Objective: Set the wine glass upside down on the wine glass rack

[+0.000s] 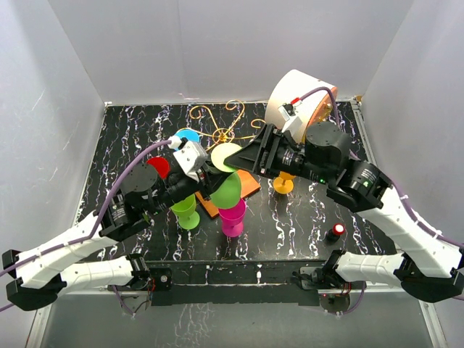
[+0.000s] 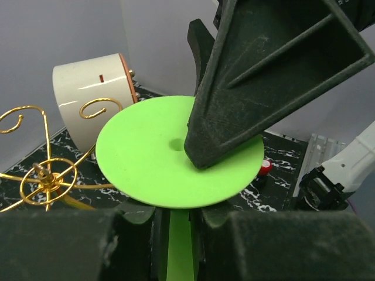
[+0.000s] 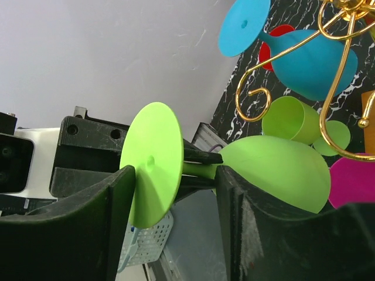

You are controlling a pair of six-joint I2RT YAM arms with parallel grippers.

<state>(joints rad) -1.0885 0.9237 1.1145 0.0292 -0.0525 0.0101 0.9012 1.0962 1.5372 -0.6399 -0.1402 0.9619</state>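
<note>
Left tool (image 2: 179,222) grips wine glass (image 2: 152,152) stem, right tool (image 3: 176,175) straddling its foot.

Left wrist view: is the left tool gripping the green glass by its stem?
Yes, the glass has its stem pinched inside the left tool, with the round foot spread just above it.

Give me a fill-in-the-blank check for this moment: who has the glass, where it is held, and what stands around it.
1. The left gripper is shut on the green wine glass at its ____.
2. The right gripper, open, straddles the glass's flat round ____.
3. The wine glass rack is bent from ____-coloured wire.
4. Near it sits a large ____ cylinder.

Missing words: stem; foot; gold; white.
</note>
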